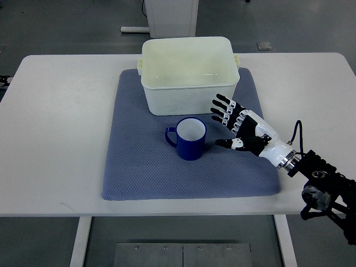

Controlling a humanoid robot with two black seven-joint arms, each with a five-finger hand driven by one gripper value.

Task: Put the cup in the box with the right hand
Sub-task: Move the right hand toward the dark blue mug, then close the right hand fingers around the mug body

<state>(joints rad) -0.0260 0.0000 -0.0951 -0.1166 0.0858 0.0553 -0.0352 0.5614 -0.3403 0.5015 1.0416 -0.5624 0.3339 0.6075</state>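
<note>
Right hand (240,127) hovers low over the mat (144,167), its arm reaching in from the picture's lower right. Fingers (222,109) are spread wide and hold nothing; the thumb points toward the cup (191,138), which stands upright just beside the hand on its thumb side, apart from it, handle turned away from the hand. Beyond the fingertips sits the box (189,78), open-topped and pale, near the cup's far side and resting on the mat's far edge. Mat and box lie on a white table (61,122). Inside, the cup is white; outside, blue.
</note>
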